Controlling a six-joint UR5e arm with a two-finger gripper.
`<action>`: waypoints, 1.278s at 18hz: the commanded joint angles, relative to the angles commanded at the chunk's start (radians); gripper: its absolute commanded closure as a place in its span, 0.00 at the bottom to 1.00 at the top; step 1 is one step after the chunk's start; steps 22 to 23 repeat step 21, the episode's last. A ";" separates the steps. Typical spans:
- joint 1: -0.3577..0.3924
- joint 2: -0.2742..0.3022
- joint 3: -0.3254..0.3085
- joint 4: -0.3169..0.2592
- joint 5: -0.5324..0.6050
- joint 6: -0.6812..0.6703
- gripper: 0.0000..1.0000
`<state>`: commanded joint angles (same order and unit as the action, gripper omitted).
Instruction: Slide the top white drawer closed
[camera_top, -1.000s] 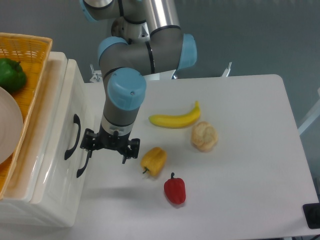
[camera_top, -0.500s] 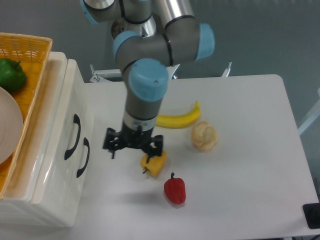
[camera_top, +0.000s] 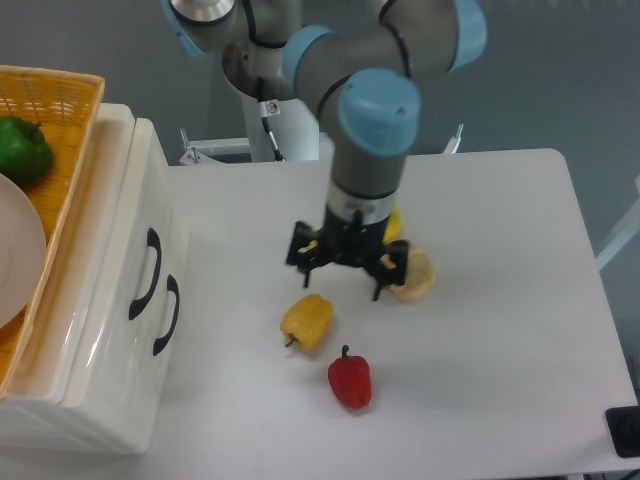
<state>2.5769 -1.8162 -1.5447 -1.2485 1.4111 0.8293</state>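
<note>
The top white drawer (camera_top: 135, 235) is the upper front panel of the cream cabinet at the left, with a curved black handle (camera_top: 150, 272). Its front sits flush with the lower drawer front (camera_top: 168, 316) below it. My gripper (camera_top: 343, 268) hangs over the middle of the table, well to the right of the cabinet and touching neither drawer. Its black fingers (camera_top: 300, 256) are spread apart, open, with nothing between them.
A yellow pepper (camera_top: 308, 322) and a red pepper (camera_top: 350, 380) lie in front of the gripper. A bread roll (camera_top: 414, 276) and a mostly hidden banana (camera_top: 393, 226) are beside it. An orange basket (camera_top: 62, 112) with a green pepper (camera_top: 22, 148) and a white plate (camera_top: 15, 250) tops the cabinet.
The arm has swung right, from beside the drawer handles to over the banana and roll. The drawer fronts look the same, and the gripper stays open.
</note>
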 joint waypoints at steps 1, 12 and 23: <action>0.014 0.005 0.000 -0.012 0.034 0.069 0.00; 0.184 0.058 -0.003 -0.062 0.174 0.539 0.00; 0.347 0.121 -0.025 -0.089 0.174 0.806 0.00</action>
